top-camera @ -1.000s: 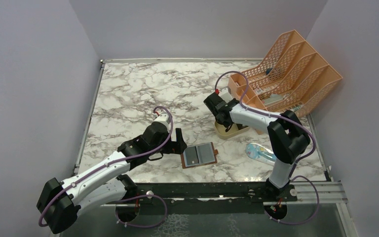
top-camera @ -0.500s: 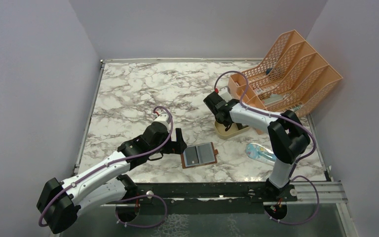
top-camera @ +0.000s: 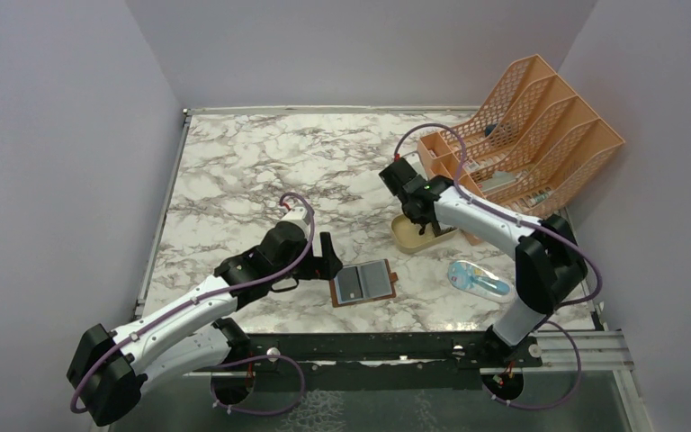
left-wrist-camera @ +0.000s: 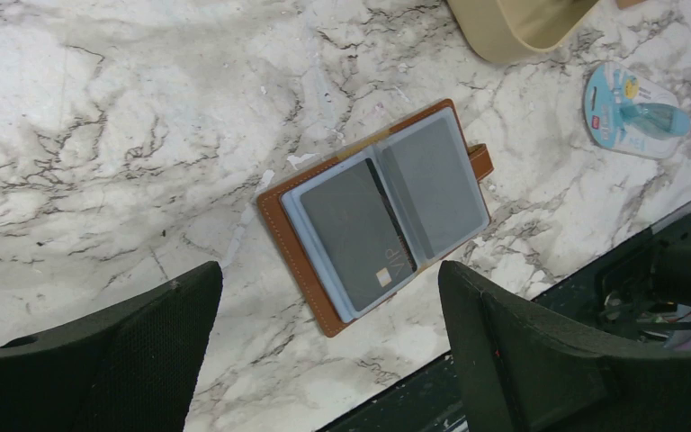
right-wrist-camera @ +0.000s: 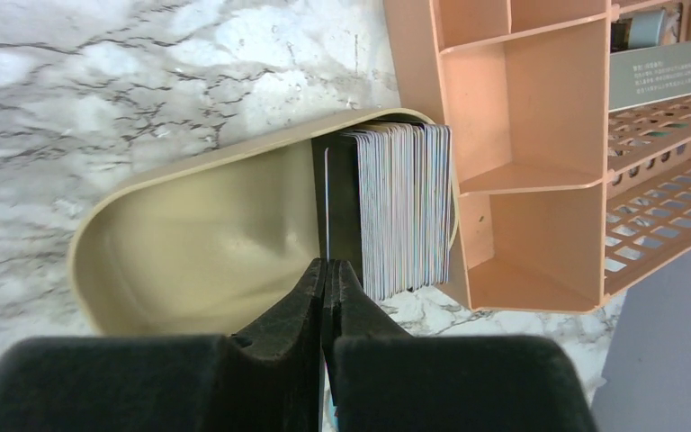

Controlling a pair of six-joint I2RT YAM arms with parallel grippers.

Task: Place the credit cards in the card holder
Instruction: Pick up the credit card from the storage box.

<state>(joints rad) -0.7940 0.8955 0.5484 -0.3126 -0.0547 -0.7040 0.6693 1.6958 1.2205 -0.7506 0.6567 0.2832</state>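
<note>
Dozens of thin, pale-edged plastic credit cards (right-wrist-camera: 400, 211) stand on edge, packed at one end of the tan oval tray (right-wrist-camera: 144, 193), which sits against the orange mesh file rack (right-wrist-camera: 504, 135). The right gripper (right-wrist-camera: 327, 267) is pressed together on the near edge of a single card (right-wrist-camera: 327, 198) standing just apart from the pack. Such a card should be light, stiff and slick; a pinch this close to the edge may let it swivel or slip. The left gripper (left-wrist-camera: 324, 360) hangs spread wide over the open brown leather card holder (left-wrist-camera: 380, 216), which lies flat on the marble table (left-wrist-camera: 99, 135). Its left clear sleeve holds a dark card (left-wrist-camera: 355, 238); the right sleeve looks empty
</note>
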